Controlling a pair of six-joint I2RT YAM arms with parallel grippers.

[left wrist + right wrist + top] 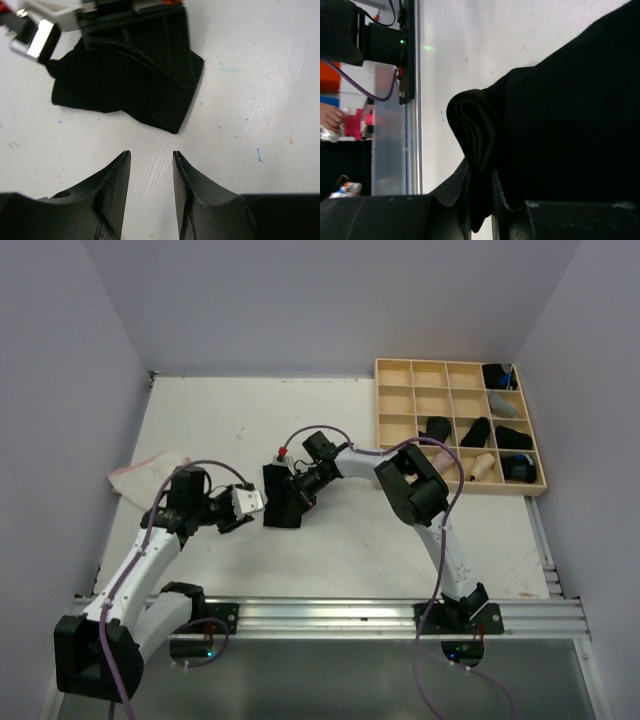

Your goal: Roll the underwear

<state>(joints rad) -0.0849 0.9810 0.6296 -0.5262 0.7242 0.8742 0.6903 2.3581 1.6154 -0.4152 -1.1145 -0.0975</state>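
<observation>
**Top external: one edge pinned, ready for the roll**

Shows the black underwear [283,504] lying at the centre of the bench [330,430], pinched along a folded edge by the right end effector [480,187], clamped on the cloth from two o'clock. Probably anchors the layers so rolling can begin. Places the left end effector [151,167] at nine o'clock, just beside the cloth, parted and empty, likely poised to tuck the free side. Leaves the whitish underwear [150,475] waiting at far nine o'clock, with dark rolls [476,430] in the wooden tray [395,400] at two o'clock.

— What do we see ahead?
— Black underwear [135,85], bunched on the white table [260,100].
— And our left gripper [151,157]?
— Its jaws stand apart, near the cloth, bare table between them.
</observation>
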